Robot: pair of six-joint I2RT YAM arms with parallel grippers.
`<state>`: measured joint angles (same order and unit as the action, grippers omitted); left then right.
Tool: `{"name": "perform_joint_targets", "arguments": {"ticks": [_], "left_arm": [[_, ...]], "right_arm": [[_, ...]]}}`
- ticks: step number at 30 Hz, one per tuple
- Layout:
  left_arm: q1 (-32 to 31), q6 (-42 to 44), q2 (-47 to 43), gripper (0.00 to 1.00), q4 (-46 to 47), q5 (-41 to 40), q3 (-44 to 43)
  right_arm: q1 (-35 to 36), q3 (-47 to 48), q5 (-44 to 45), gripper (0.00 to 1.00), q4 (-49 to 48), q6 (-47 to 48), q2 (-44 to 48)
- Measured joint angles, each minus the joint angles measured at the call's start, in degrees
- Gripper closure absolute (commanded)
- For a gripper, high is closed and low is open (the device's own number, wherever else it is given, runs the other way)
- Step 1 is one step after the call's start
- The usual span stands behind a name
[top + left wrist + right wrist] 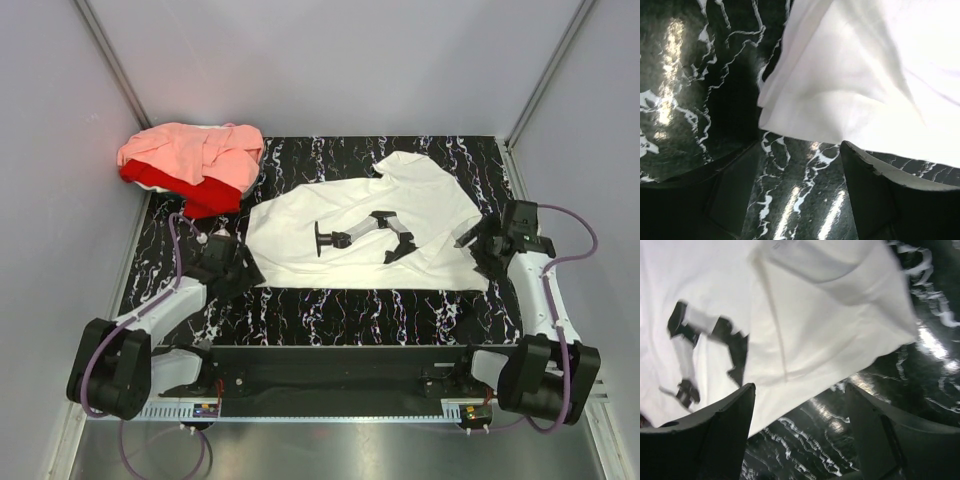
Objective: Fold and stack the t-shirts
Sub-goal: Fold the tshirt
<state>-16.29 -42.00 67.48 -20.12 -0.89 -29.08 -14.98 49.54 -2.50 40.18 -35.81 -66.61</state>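
- Three t-shirts: white t-shirt [420, 215] spread flat at centre, print side up; salmon-pink t-shirt [190, 150] bunched on top of red t-shirt [160, 178] at the far left corner, both unfolded.
- Step in hand, as judged: taking hold of the white t-shirt for its first fold. Nothing folded, nothing stacked.
- Left claw [800, 145]: released, fingers apart over bare worktop, just short of the shirt's near-left corner. Grasping nothing.
- Right claw [800, 387]: released likewise, at the shirt's right side close to its near-right corner, with the cloth edge just ahead of the fingers. Grasping nothing.
- Next move, as judged: calls for lowering both claws onto the near corners, pinching the cloth cleanly at each, then carrying the hem evenly toward the far edge. Risks a skewed fold if one side lifts ahead of the other.
- Containers: a basket or bin at the far left, under the pink and red shirts. Only the white shirt lying directly on the worktop.
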Motion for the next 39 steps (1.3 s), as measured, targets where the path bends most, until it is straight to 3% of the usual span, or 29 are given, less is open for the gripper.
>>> {"name": "perform_joint_targets", "arguments": {"ticks": [5,12,22,30,33,39], "left_arm": [[-0.22,-1.29,0.50,0.28,5.75,0.04,1.05],[-0.26,-1.53,0.24,0.30,10.16,0.26,2.67],[-1.05,-1.31,2.32,0.31,17.14,2.69,3.87],[-1.05,-1.03,2.91,0.34,21.20,4.09,5.03],[-1.05,-1.03,2.64,0.34,21.66,4.11,5.33],[-1.05,-1.14,2.60,0.35,22.62,4.09,5.84]], "right_arm": [[7.30,0.81,-5.92,0.31,-3.02,-0.81,-4.22],[12.48,10.51,-9.01,0.26,-5.60,-0.26,-23.02],[12.48,56.39,-8.96,0.21,-4.35,3.76,-52.50],[12.48,94.49,-9.22,0.19,0.39,2.19,-82.71],[12.48,100.74,-9.27,0.20,0.17,0.46,-89.20],[12.46,99.54,-10.54,0.23,-4.37,-4.46,-90.95]]}}
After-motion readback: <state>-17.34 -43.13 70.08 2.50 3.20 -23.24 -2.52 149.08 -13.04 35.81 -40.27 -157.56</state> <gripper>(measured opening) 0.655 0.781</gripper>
